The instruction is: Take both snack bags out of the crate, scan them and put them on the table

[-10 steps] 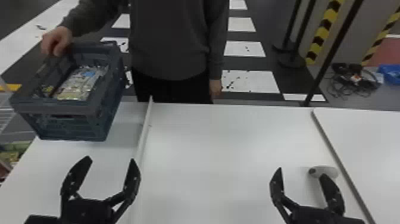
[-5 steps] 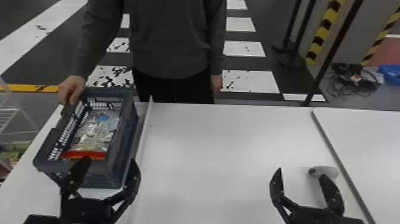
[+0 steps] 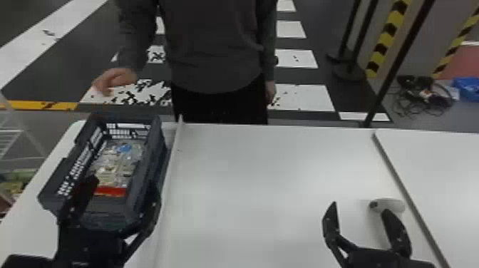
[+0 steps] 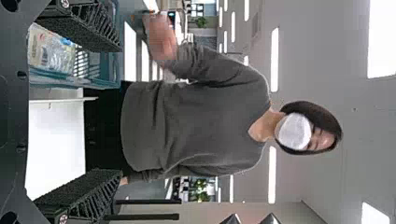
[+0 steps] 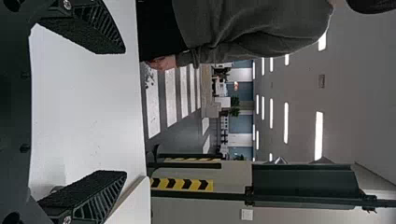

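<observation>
Our left hand (image 3: 124,180) is spread wide with nothing in it, and in the head view its fingers overlap the near end of the crate (image 3: 151,153). Can't tell if they actually touch it. The snack bags (image 3: 121,162) are down inside, kind of a shiny clear jumble with a red strip at the near end, and honestly we can't pick out where 1 stops and the other starts.

The crate sits on the counter (image 3: 267,178), right beside the raised divider (image 3: 171,171). Over on the right, our right hand (image 3: 360,207) is wide open and empty too, with a fingertip near what looks like the scanner (image 3: 392,204) lying there.

So progress, as far as we can see: 0 of 2 bags out. Everything's left, we reckon: grab 1, lift it clear of the walls, scan it, put it down, then repeat.
</observation>
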Robot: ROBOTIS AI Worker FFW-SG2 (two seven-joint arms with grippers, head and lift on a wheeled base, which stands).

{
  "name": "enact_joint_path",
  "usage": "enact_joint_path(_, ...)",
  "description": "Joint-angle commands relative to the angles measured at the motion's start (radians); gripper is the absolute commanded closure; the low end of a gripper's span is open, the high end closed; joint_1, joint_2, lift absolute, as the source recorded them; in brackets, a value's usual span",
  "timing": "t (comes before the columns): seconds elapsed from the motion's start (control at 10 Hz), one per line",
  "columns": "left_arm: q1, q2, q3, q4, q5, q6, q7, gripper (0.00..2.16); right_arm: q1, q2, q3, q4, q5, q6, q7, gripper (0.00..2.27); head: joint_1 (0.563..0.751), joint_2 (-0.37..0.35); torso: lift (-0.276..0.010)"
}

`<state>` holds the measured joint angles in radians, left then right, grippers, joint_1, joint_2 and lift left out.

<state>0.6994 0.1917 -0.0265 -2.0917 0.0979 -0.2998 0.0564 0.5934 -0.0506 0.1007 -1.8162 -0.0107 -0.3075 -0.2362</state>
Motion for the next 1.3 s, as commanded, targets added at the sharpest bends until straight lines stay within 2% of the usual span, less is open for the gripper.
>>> enact_joint_path(0.0, 0.002, 0.000, 0.039, -0.036, 0.012, 0.032, 0.000, 0.06, 0.002, 0.000, 0.002, 0.000, 0.000, 0.000, 0.000, 0.06, 0.695, 0.002, -0.092)
enact_joint_path(0.1, -0.006, 0.000, 0.073, -0.057, 0.028, 0.060, 0.000, 0.05, 0.002, 0.000, 0.004, 0.000, 0.000, 0.000, 0.000, 0.06, 0.695, 0.018, -0.092)
enact_joint_path(0.3, -0.054, 0.000, 0.146, -0.085, 0.065, 0.198, -0.001, 0.04, 0.002, 0.000, 0.007, 0.000, 0.002, 0.003, 0.000, 0.06, 0.695, 0.053, -0.092)
enact_joint_path(0.4, -0.089, 0.000, 0.192, -0.088, 0.118, 0.299, -0.027, 0.03, 0.002, -0.002, 0.008, 0.000, 0.003, 0.009, 0.000, 0.06, 0.695, 0.081, -0.092)
enact_joint_path(0.5, -0.130, 0.002, 0.234, -0.091, 0.151, 0.419, -0.052, 0.03, 0.002, -0.002, 0.008, 0.000, 0.006, 0.018, 0.001, 0.06, 0.695, 0.112, -0.092)
enact_joint_path(0.8, -0.278, 0.006, 0.281, -0.090, 0.190, 0.701, -0.061, 0.03, 0.003, 0.000, 0.011, 0.000, 0.012, 0.021, 0.000, 0.06, 0.695, 0.154, -0.092)
enact_joint_path(1.2, -0.506, 0.057, 0.289, -0.031, 0.236, 1.069, -0.082, 0.03, 0.011, 0.000, 0.011, 0.000, 0.018, 0.025, 0.000, 0.06, 0.695, 0.178, -0.092)
